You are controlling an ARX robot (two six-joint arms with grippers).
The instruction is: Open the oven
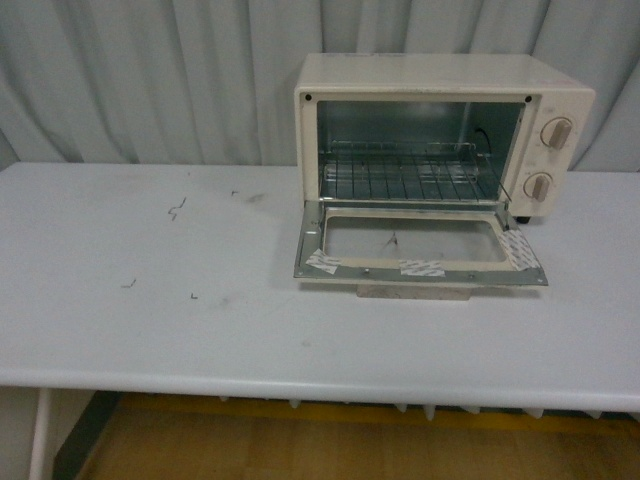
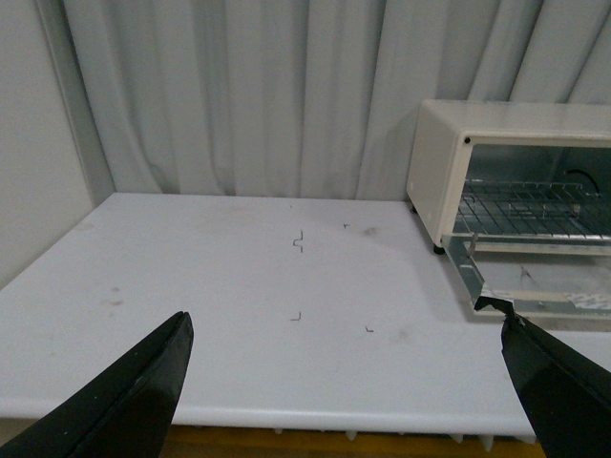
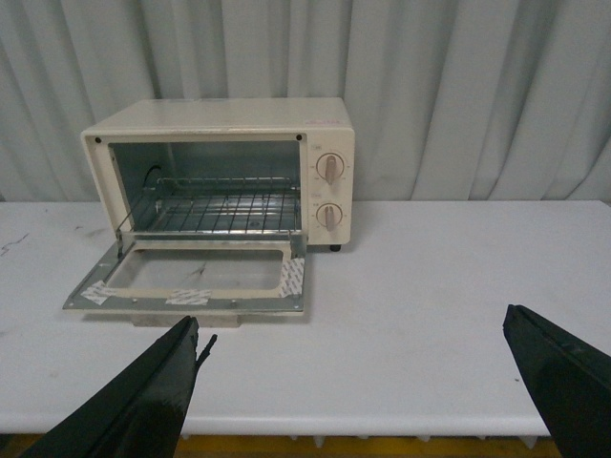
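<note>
Oven (image 1: pixel 440 150) sits at the table's (image 1: pixel 150 330) back edge, right of centre. Door (image 1: pixel 420 245) is fully dropped, lying flat on the table toward the front edge, handle (image 1: pixel 415 292) under its outer lip. Rack (image 1: pixel 410 175) visible inside; two knobs (image 1: pixel 555 133) on the right panel. Tape patches on the door frame.

Left gripper (image 2: pixel 348 382) spread wide, empty, near the front edge, well clear of the oven. Right gripper (image 3: pixel 358 382) also spread wide, empty, facing the oven from the front edge.

Judgement: opening looks done; both arms appear in the retreat/park phase. Next move needs no contact, just keep clear of the door's outer lip.
</note>
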